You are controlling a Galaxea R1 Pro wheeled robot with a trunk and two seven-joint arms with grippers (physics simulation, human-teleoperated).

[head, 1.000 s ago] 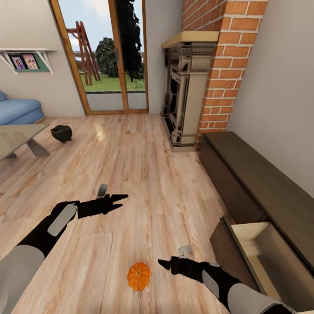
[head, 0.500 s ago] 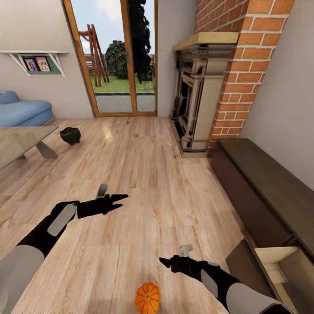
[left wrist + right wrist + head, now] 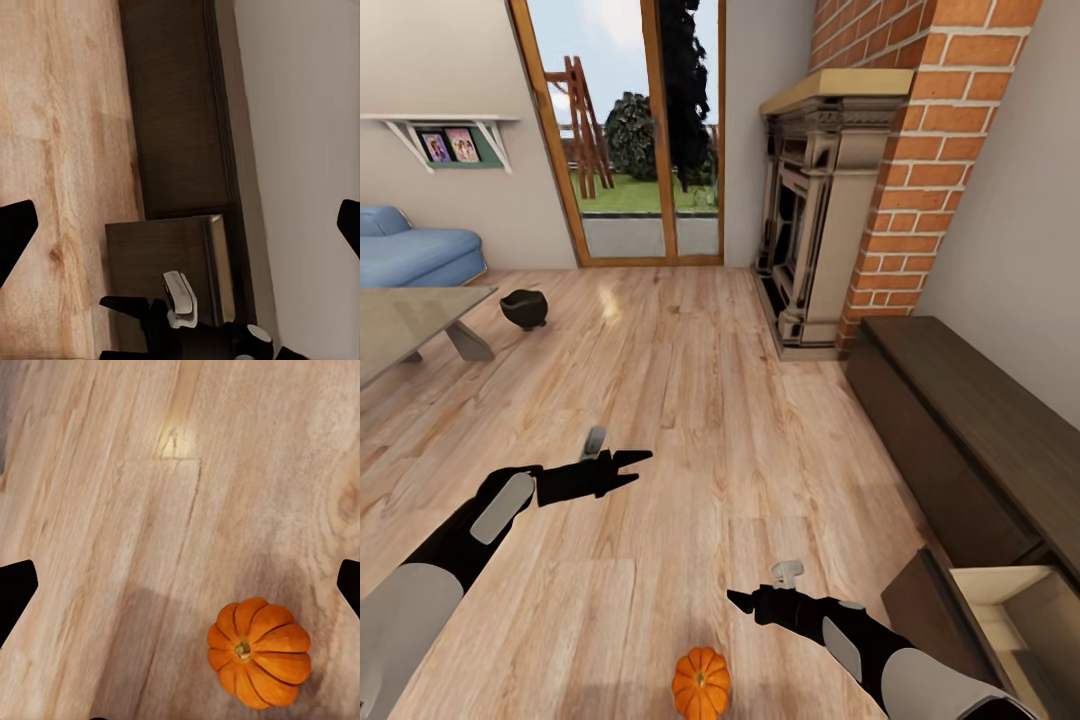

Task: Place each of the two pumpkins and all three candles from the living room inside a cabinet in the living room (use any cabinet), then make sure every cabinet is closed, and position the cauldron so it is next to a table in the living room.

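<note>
Head view, clock positions from frame centre. Pumpkin (image 3: 701, 683) sits on the floor (image 3: 690, 400) at 6 o'clock, near the lower edge. Right gripper (image 3: 738, 600) just above it toward 5 o'clock, apart from it; left gripper (image 3: 638, 461) at 7 to 8 o'clock, above the floor. Cabinet (image 3: 970, 420) runs along the wall from 3 to 5 o'clock; its drawer (image 3: 1000, 620) stands pulled out at 5 o'clock. Fireplace (image 3: 815, 220) at 1 to 2 o'clock, behind the cabinet's far end. Glass door (image 3: 630, 130) at 12 o'clock. Table (image 3: 405, 320) at 9 o'clock; cauldron (image 3: 524, 308) on the floor just beside its far corner, at 10 o'clock. Sofa (image 3: 415, 250) behind the table; wall shelf (image 3: 445, 135) above the sofa at 10 to 11 o'clock.
</note>
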